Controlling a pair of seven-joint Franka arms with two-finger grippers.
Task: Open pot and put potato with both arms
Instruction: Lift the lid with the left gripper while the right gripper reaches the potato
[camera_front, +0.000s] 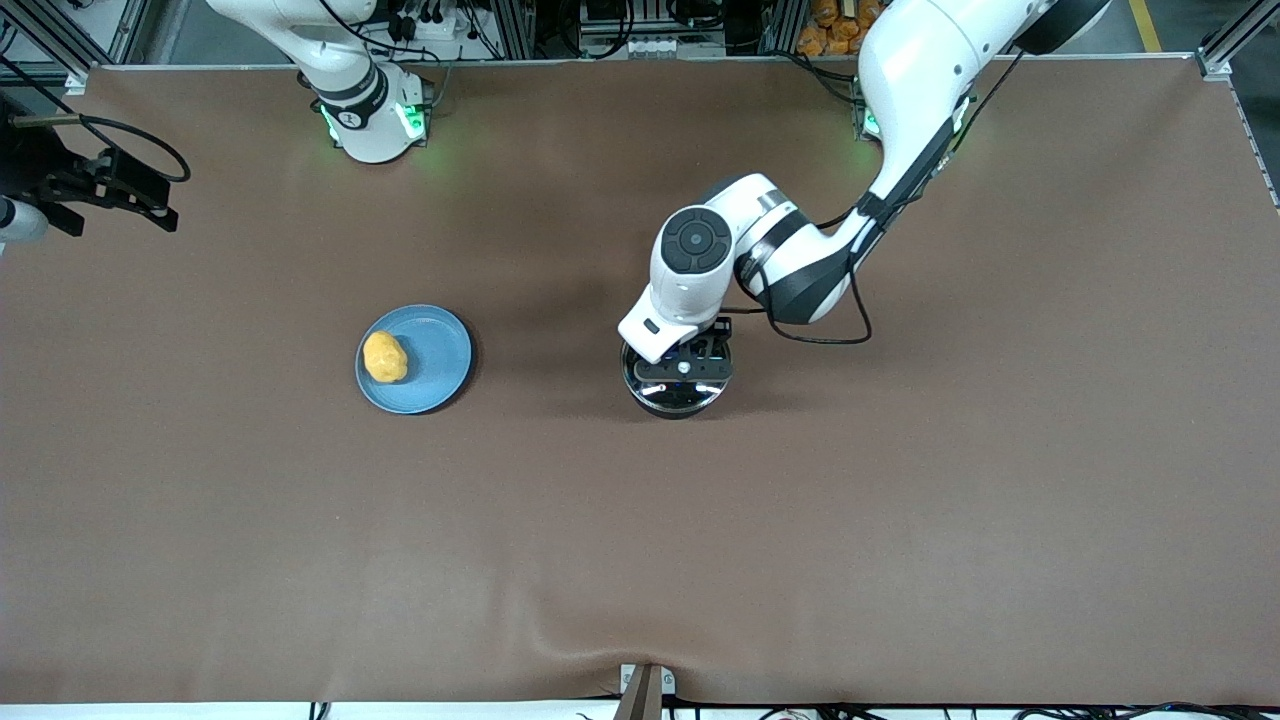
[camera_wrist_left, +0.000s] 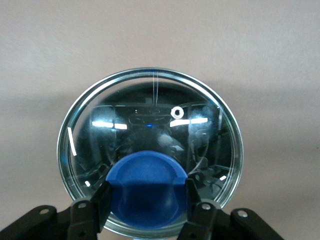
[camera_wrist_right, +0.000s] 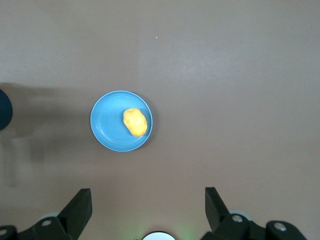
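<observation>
The pot (camera_front: 678, 392) stands mid-table with its glass lid (camera_wrist_left: 150, 115) on; its blue handle is hidden under the left arm. My left gripper (camera_front: 684, 362) is down on the lid, and its fingers (camera_wrist_left: 102, 200) press both sides of the blue knob (camera_wrist_left: 146, 187). The yellow-orange potato (camera_front: 384, 357) lies on a light-blue plate (camera_front: 440, 350) toward the right arm's end; it also shows in the right wrist view (camera_wrist_right: 135, 121). My right gripper (camera_wrist_right: 148, 210) is open and empty, high over the table near its base, at the left edge of the front view.
My black right gripper with its cables (camera_front: 100, 185) hangs at the table's edge at the right arm's end. The left arm's elbow (camera_front: 790, 265) hangs over the table beside the pot. Bare brown mat lies between plate and pot.
</observation>
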